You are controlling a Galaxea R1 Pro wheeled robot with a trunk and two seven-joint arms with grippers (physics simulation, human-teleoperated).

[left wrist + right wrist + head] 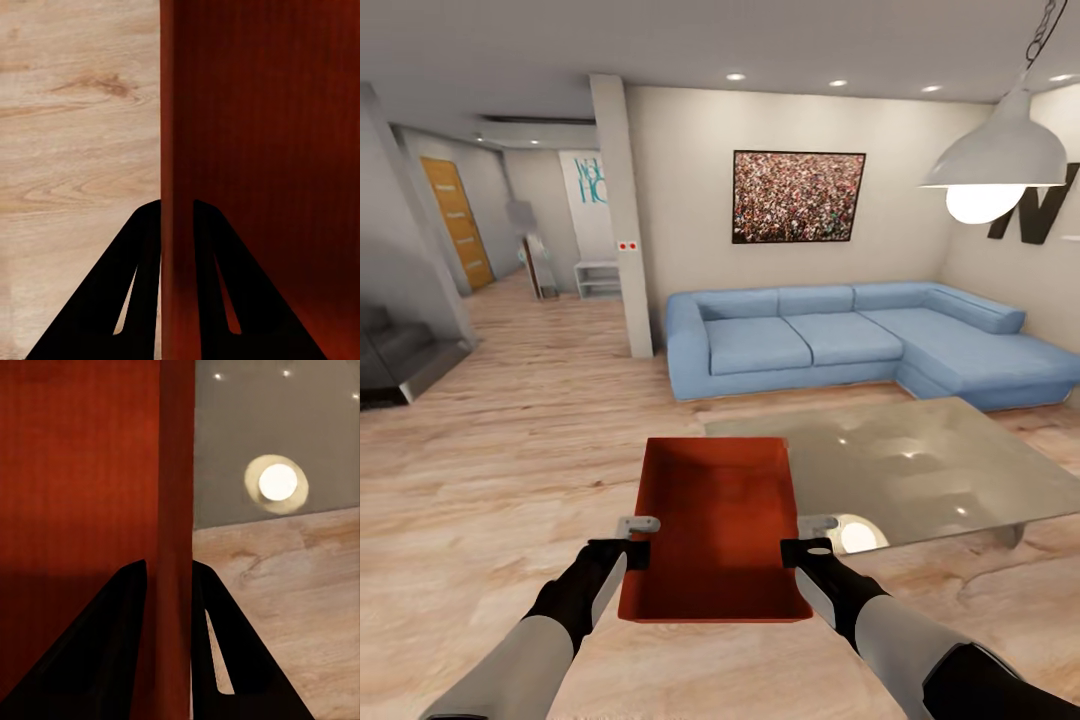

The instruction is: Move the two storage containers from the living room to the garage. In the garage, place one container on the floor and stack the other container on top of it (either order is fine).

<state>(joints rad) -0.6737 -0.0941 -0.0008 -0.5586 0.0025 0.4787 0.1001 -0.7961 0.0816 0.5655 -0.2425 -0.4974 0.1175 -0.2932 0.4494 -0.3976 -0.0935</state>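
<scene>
— So, what's being carried?

— One orange-red storage container [715, 525], held low in the centre of the head view, open top up and nothing inside it. The left gripper [632, 548] pinches its left wall, one finger inside and one outside; the left wrist view shows that wall [176, 150] between the dark fingers [105, 307]. The right gripper [805, 548] clamps the right wall the same way, the wall [176, 510] between its fingers [97, 652].

— And the room?

— A living room with a light wood plank floor [490, 480]. At far left a dark staircase [400, 360], behind it a hallway with an orange-brown door [458, 222]. A white pillar [625, 215] stands left of centre, then a light blue corner sofa [840, 340] under a framed crowd picture [798, 196].

— Anything close by?

— A glass coffee table [920, 460] just to the right of the container, beneath its right front corner, mirroring the white pendant lamp [995, 160] at upper right.
</scene>
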